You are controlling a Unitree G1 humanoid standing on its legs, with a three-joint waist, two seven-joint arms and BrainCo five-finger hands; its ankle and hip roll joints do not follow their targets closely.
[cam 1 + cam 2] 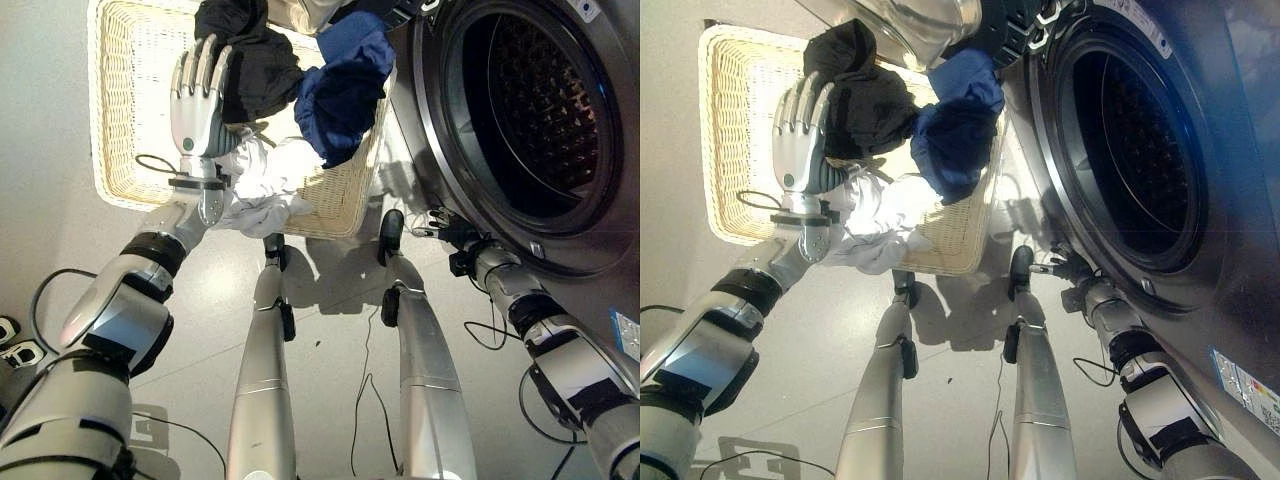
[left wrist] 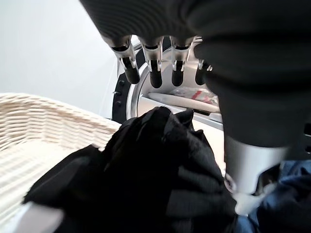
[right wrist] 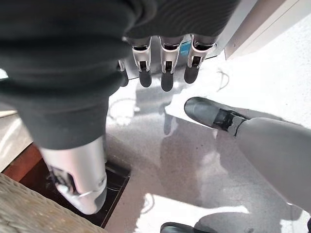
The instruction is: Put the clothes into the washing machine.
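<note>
While your left hand [image 1: 200,100] hangs over the basket [image 1: 130,100], nothing is held yet.

Its fingers [image 2: 155,73] are straight and slightly spread, their dark tips just above the black garment [image 1: 255,65]; none of them curls round the cloth. That black piece lies in the wicker basket on the floor, heaped against a blue garment [image 1: 345,95] that drapes over the rim nearest the washing machine [image 1: 520,110], with white clothes [image 1: 265,185] beneath, spilling over the near edge. Your right hand [image 3: 165,68] hangs low by the machine's front, its fingers straight and empty. The drum stands open. Risk, as I judge it: a shallow pinch may let the bundled black cloth slip free, or may snag the blue piece and drag it onto the floor.
</note>
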